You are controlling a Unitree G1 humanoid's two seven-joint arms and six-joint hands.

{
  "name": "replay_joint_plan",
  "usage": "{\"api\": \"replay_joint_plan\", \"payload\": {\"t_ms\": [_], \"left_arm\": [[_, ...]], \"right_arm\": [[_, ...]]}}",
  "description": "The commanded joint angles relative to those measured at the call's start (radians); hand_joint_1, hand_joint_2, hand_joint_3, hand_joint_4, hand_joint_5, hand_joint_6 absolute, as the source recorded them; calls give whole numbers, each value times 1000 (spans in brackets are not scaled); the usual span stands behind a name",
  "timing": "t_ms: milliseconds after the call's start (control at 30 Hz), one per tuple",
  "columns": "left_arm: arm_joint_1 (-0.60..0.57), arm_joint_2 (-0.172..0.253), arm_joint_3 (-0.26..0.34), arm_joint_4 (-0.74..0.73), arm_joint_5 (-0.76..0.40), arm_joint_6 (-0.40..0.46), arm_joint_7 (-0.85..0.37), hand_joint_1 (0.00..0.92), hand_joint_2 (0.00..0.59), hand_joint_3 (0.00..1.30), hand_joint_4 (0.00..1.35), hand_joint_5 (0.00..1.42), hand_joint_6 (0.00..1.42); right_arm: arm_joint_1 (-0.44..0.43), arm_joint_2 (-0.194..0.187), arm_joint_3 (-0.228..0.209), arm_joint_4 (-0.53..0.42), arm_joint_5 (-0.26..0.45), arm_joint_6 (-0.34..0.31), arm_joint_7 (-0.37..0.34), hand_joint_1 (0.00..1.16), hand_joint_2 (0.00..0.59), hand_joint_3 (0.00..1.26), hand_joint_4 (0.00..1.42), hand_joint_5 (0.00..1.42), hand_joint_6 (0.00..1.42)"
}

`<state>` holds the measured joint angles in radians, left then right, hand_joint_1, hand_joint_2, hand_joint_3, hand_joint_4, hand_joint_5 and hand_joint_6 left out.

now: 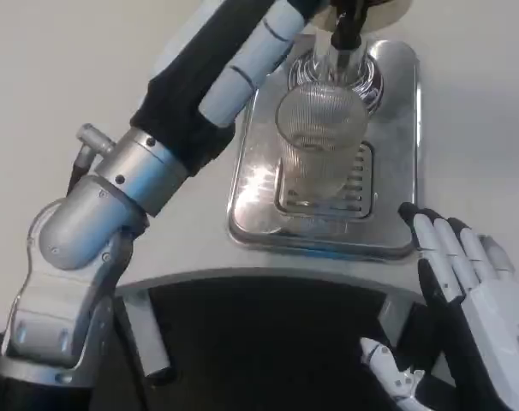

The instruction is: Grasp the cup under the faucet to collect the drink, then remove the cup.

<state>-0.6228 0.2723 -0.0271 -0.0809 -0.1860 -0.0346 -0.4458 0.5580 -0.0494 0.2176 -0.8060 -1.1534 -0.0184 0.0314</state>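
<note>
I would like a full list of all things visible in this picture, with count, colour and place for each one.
cup: one, clear ribbed glass, upright on the tray's grate, under the faucet.
faucet: one, black nozzle with a clear part below it, top centre, right above the cup.
drip tray: one, shiny silver metal with a slotted grate, centre of the table.
table: one, white, with a curved front edge.
left arm: one, silver with a black sleeve, reaching from lower left up toward the faucet; the hand end is cut by the top edge, so its state cannot be told.
right hand: one, white and black, lower right at the table edge, fingers apart, holding nothing.
</note>
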Motion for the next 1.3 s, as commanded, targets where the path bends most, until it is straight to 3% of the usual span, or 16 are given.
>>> {"api": "replay_joint_plan", "payload": {"t_ms": [33,700,1000,1300], "left_arm": [[-21,14,-20,24,27,-10,-29,0,208,0,0,0,0],[-26,35,-39,17,76,-31,-47,0,212,0,0,0,0],[-29,95,-84,42,222,-161,-45,0,210,0,0,0,0],[-28,112,-108,72,278,-243,-45,0,210,0,0,0,0]], "right_arm": [[14,0,-3,-4,4,-2,-22,280,461,0,0,0,0],[-1,5,-6,4,19,4,-24,286,475,0,0,0,0],[-15,26,-5,5,39,16,-19,357,460,0,0,0,0],[-25,58,0,7,60,49,-11,450,457,0,0,0,0]]}}
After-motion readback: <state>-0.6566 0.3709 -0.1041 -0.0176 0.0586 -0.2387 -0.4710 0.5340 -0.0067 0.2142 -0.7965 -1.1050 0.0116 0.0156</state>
